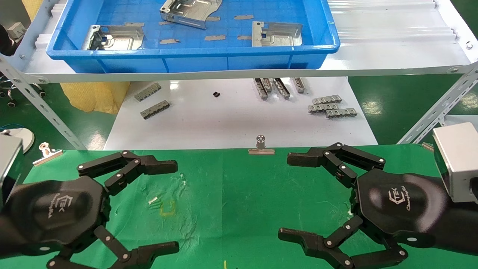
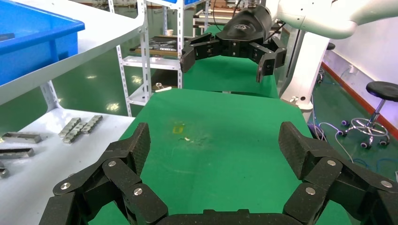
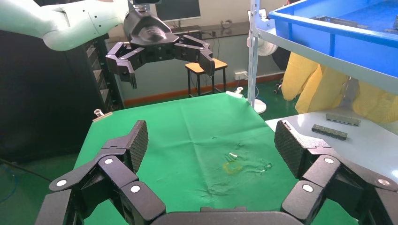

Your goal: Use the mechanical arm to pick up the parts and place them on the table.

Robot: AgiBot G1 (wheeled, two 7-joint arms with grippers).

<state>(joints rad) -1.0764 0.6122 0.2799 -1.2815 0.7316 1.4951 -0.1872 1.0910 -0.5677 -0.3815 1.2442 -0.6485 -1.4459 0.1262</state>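
Three shiny silver parts lie in the blue tray point(image 1: 194, 52) on the raised shelf: one at the left point(image 1: 114, 37), one at the back point(image 1: 190, 13), one at the right point(image 1: 276, 34). My left gripper point(image 1: 174, 206) is open and empty, high over the left of the green table point(image 1: 239, 194). My right gripper point(image 1: 286, 196) is open and empty over its right side. They face each other. The left wrist view shows its own open gripper point(image 2: 213, 145) and the right gripper point(image 2: 224, 65) beyond. The right wrist view shows its own open gripper point(image 3: 211, 140) and the left gripper point(image 3: 170, 71) beyond.
A glossy white surface point(image 1: 231, 116) beyond the cloth carries grey toothed strips point(image 1: 155, 110) on both sides. Binder clips point(image 1: 261, 147) hold the cloth's far edge. Slanted shelf struts point(image 1: 44, 108) stand at both sides. A yellow mark point(image 1: 167, 209) and scuffs sit on the cloth.
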